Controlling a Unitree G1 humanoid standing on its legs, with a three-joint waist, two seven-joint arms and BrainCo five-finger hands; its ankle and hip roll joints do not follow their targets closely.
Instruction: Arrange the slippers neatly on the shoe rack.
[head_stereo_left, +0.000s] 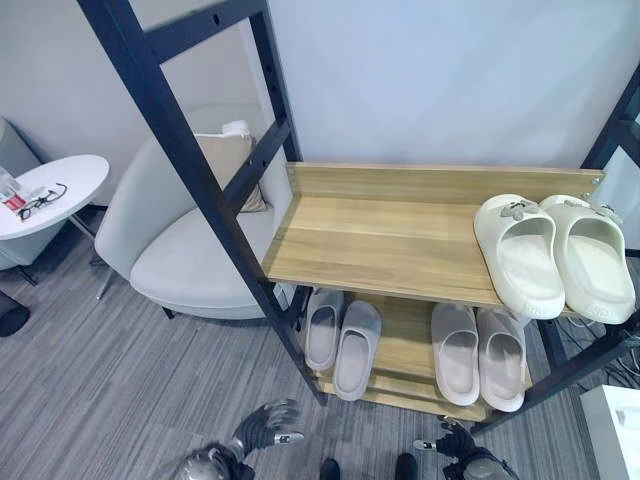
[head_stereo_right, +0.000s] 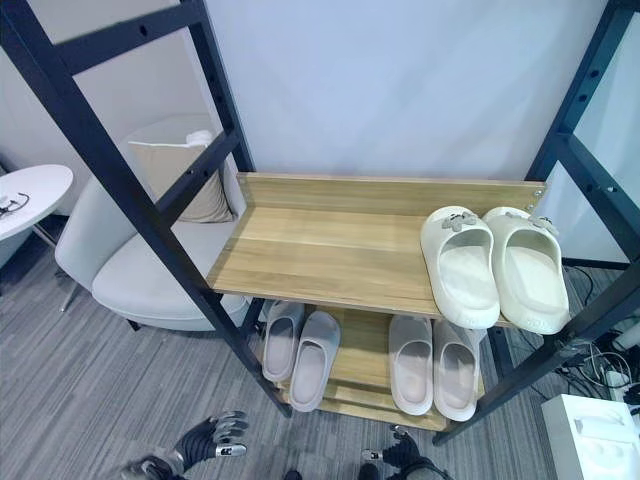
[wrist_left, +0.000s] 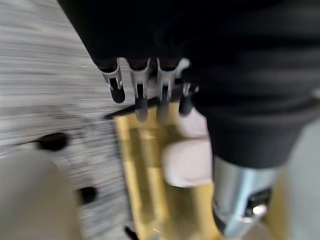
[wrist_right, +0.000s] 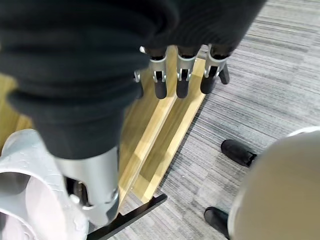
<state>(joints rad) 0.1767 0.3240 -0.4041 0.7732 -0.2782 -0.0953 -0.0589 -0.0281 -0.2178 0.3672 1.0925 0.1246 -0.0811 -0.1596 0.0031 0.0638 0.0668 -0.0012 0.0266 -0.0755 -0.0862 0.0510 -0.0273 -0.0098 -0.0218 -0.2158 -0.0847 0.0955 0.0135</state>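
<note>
Both hands held low with fingers relaxed, left hand (head_stereo_left: 265, 425), right hand (head_stereo_left: 455, 440), cream slippers (head_stereo_left: 555, 252) paired on shoe rack (head_stereo_left: 380, 240), grey slippers (head_stereo_left: 342, 338) below.

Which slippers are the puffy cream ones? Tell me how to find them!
Find the wooden shoe rack with the black frame, next to the white armchair. On its upper shelf, at the right end, sits the cream pair, side by side with toes facing the wall. They are chunkier than the two flatter grey pairs on the shelf below, and each has a little decoration on top.
</note>
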